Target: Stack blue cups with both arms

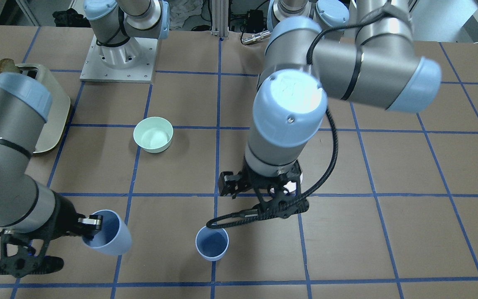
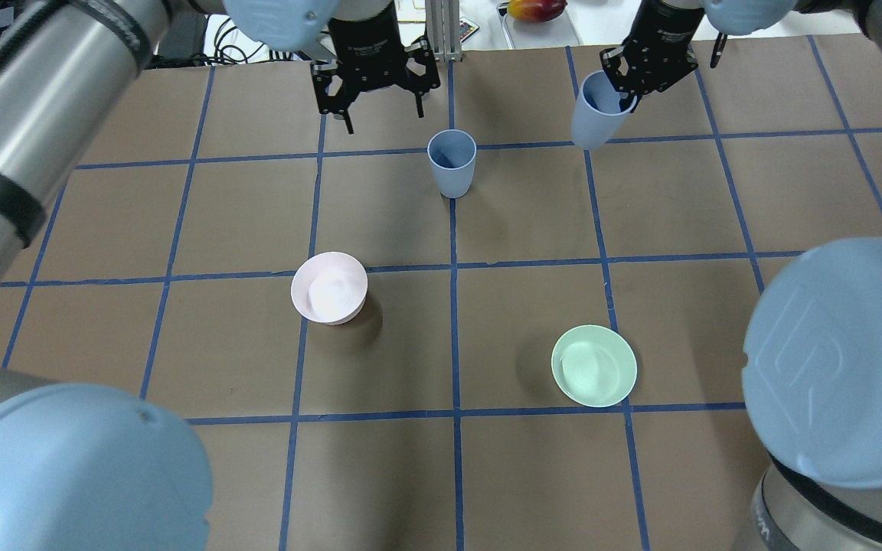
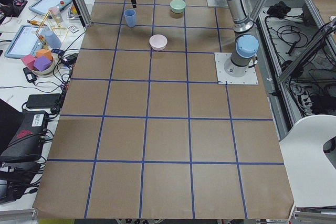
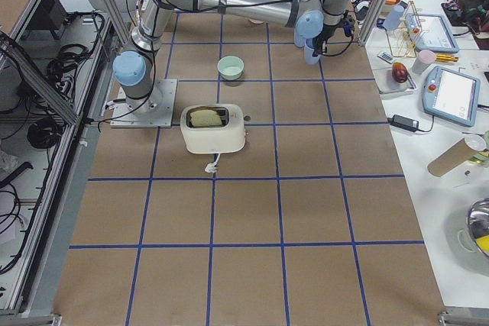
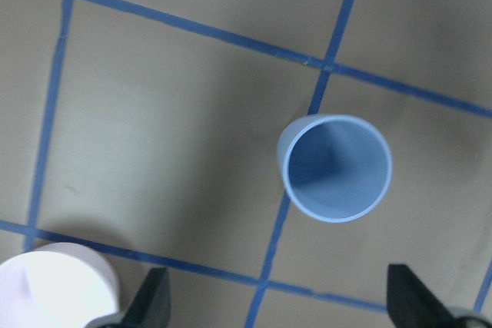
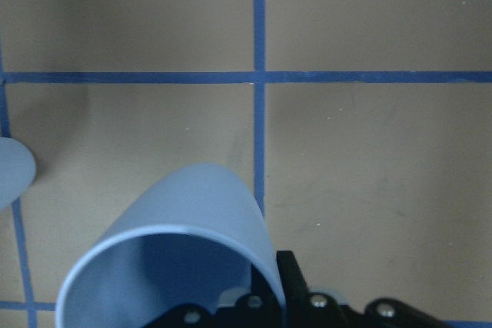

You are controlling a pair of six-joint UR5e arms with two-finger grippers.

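Note:
One blue cup (image 2: 452,162) stands upright on the table on a tape line; it also shows in the front view (image 1: 212,243) and in the left wrist view (image 5: 334,168). My left gripper (image 2: 383,115) is open and empty, hanging above the table just beyond and left of this cup, its fingertips (image 5: 150,301) clear of it. My right gripper (image 2: 626,90) is shut on the rim of the second blue cup (image 2: 594,115), holding it tilted, well to the right of the standing cup. The held cup also shows in the front view (image 1: 108,236) and fills the right wrist view (image 6: 177,259).
A pale pink bowl (image 2: 329,288) and a mint-green bowl (image 2: 594,366) sit nearer the robot's base. A cream toaster (image 4: 214,129) stands on the right arm's side. Operators' desks with tablets and clutter line the table's far edge (image 4: 428,59).

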